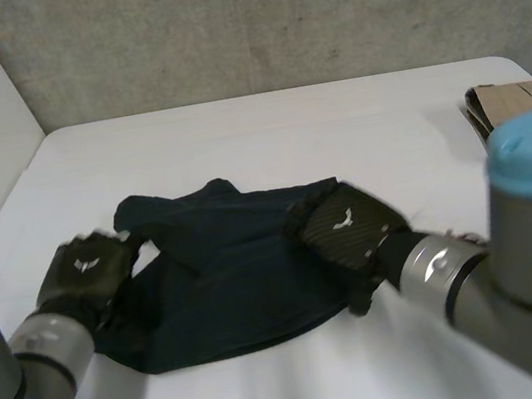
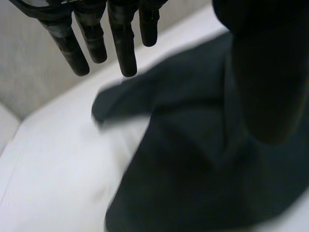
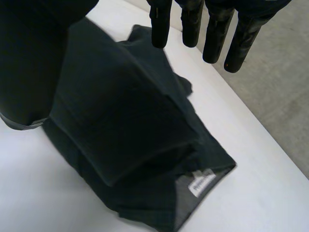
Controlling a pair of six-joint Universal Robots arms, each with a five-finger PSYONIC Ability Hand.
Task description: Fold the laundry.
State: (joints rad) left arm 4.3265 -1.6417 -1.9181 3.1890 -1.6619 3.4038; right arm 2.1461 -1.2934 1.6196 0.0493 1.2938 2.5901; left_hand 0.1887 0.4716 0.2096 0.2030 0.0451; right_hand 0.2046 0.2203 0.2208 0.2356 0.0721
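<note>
One garment (image 1: 242,269), one cardboard box (image 1: 524,101), one table (image 1: 284,121), two hands: left robot hand (image 1: 85,269), right robot hand (image 1: 346,227)

The white table (image 1: 265,129) carries a dark navy garment (image 1: 228,276) lying rumpled and partly folded over itself, a small white label (image 3: 202,181) showing at one hem, while a brown cardboard piece (image 1: 519,104) sits well apart from the garment at the table's far right edge.

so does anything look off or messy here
The dark garment lies bunched and uneven on the white table, its layers overlapping askew, and a white label shows at one edge. Nothing looks spilled or damaged.
</note>
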